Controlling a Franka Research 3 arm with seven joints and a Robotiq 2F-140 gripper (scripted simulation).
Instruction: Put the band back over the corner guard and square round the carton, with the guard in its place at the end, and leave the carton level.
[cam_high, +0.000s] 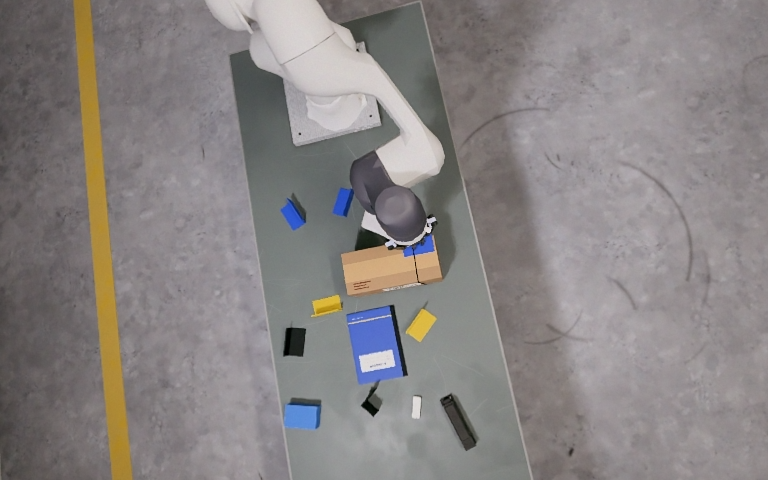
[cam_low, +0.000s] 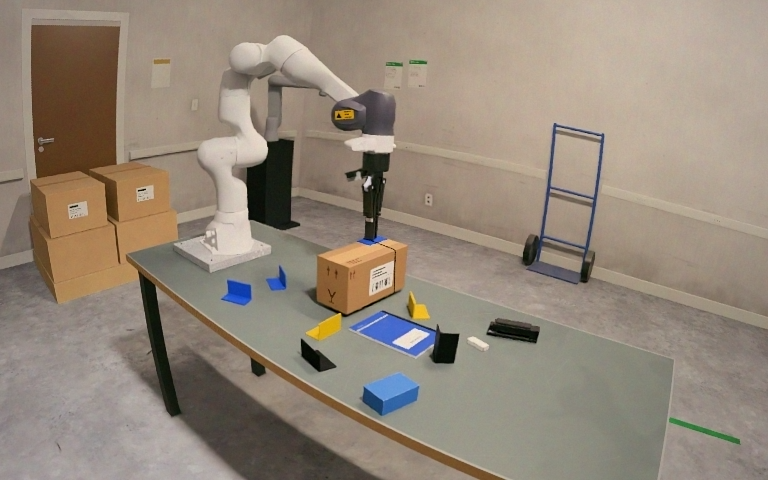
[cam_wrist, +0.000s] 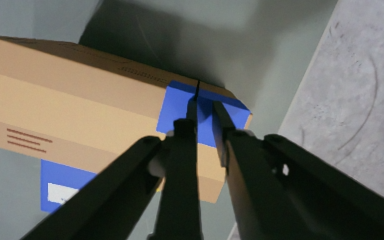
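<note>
The brown carton (cam_high: 370, 267) (cam_low: 338, 280) (cam_wrist: 75, 102) looks level on the table. A blue corner guard (cam_high: 428, 245) (cam_low: 369, 241) (cam_wrist: 171, 111) sits on its top long edge on the robot's side, near the right end in the top view. The thin black band (cam_high: 416, 269) (cam_low: 395, 274) (cam_wrist: 198, 88) crosses the carton's top, looks roughly parallel to its end, and runs onto the guard. My gripper (cam_low: 370, 236) (cam_wrist: 204, 115) points down at the guard, fingers slightly apart, with blue guard showing between the tips. The near finger hides part of the band; I see nothing gripped.
Two loose blue guards (cam_high: 292, 213) (cam_high: 342, 202) lie towards the robot base. Beyond the carton are two yellow guards (cam_high: 326, 305) (cam_high: 421, 324), a blue folder (cam_high: 370, 336), two black guards (cam_high: 294, 341) (cam_high: 370, 404), a blue box (cam_high: 301, 416), a white block (cam_high: 416, 406) and a black tool (cam_high: 458, 422).
</note>
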